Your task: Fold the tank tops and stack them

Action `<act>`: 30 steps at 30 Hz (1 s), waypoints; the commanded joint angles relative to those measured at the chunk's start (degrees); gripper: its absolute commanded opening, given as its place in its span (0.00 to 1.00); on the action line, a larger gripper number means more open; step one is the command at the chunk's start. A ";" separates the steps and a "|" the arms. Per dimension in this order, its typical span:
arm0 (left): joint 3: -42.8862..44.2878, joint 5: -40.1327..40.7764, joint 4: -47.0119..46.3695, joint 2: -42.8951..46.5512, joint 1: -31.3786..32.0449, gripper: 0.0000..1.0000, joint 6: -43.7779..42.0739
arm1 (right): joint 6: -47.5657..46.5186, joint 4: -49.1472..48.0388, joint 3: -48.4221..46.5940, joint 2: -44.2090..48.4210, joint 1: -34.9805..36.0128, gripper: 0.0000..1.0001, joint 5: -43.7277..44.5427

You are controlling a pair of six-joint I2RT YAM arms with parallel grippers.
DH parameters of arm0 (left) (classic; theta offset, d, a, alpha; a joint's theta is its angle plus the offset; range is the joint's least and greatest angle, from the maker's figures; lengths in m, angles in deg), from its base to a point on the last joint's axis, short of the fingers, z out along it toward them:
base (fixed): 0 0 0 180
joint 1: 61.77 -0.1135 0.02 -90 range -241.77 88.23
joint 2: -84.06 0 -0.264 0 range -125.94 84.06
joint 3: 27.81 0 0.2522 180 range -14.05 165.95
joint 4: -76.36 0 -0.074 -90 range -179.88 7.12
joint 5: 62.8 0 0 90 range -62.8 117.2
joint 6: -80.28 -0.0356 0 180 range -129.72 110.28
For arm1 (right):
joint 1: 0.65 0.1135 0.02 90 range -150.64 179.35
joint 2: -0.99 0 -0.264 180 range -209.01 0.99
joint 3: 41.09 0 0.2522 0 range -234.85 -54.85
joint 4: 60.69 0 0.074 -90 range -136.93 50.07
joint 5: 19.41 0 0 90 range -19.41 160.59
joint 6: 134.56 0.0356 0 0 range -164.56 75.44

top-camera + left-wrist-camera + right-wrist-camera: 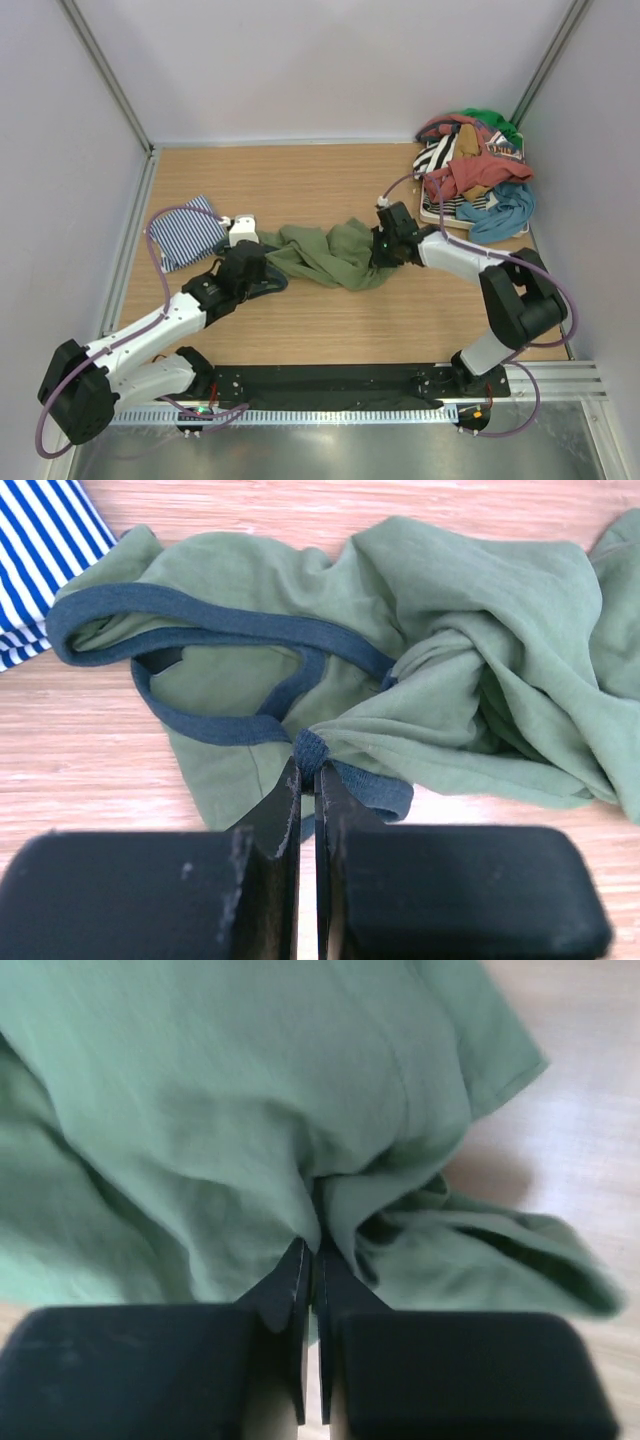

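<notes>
Left jaws pinched tight on the navy trim [309, 748] of the olive tank top [450, 610], right jaws clamped on a fold of its green body. Striped tank top [40, 560] lies on the surface [90, 770], beyond the left jaws, to their left.

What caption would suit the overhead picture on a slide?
Crumpled olive tank top pinched at opposite ends by left pincer and right pincer; striped tank top lies nearby.

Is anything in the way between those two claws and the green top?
Nothing visible. The left gripper is pinched on the green top at its navy trim, and the right gripper on its green cloth.
</notes>
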 commanded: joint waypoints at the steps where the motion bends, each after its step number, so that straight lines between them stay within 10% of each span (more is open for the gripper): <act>1: -0.16 1.07 -2.62 -0.12 -2.12 0.00 1.34 | -0.27 2.14 -14.32 -4.01 -3.28 0.01 5.99; 7: -0.69 0.01 -1.92 -0.21 -5.02 0.00 2.13 | 4.03 5.14 -29.10 -9.46 -13.74 0.11 6.44; 9: -0.60 -0.07 -1.92 -0.56 -5.38 0.00 2.22 | 5.00 6.64 -31.85 -11.65 -14.89 0.54 7.57; 12: -0.42 -0.34 -1.65 -0.56 -5.38 0.00 2.22 | 5.09 6.12 -31.69 -11.05 -14.89 0.91 7.67; 20: -1.21 1.24 -1.13 2.33 -5.55 0.00 2.57 | 0.96 -2.58 -11.05 2.82 -11.74 0.74 0.11; 30: -1.66 3.18 0.01 4.27 -6.17 0.00 3.18 | -0.27 -1.54 -10.06 -4.26 -7.69 0.83 2.39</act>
